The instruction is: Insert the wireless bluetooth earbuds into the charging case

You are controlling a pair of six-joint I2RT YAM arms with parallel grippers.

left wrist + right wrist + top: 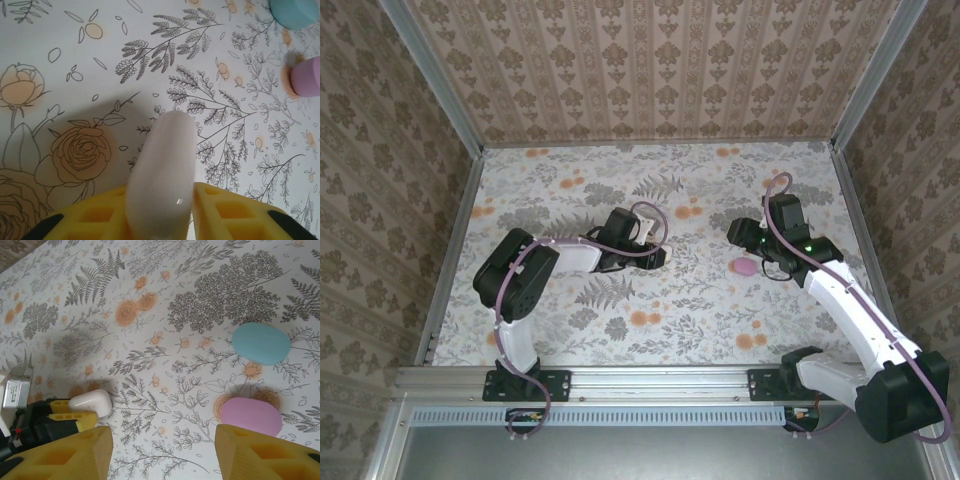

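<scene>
Left gripper (160,192): grasping. Its yellow fingers (230,210) are set narrowly, with the white charging case (165,160) between them. Both pads meet the flanks of the case. The case extends forward and leans slightly toward 1 o'clock in the left wrist view, its rounded end well forward of the fingertips. Seen from above, this gripper is near the middle of the tabletop (200,280).

Right gripper (164,432): released. The jaws stand wide apart with bare floral tabletop between them, and they hold nothing. In the right wrist view, the pink charging case (251,417) lies flat on the tabletop just ahead of the right-hand finger. That finger does not touch it.

The teal charging case (261,343) lies flat at roughly 12 o'clock from the pink one, near it but apart. Both look like smooth, closed pebbles. From the pink case the white case is at 9 o'clock, well apart. In the overhead view, the pink case is at about 3 o'clock from the left gripper.
</scene>
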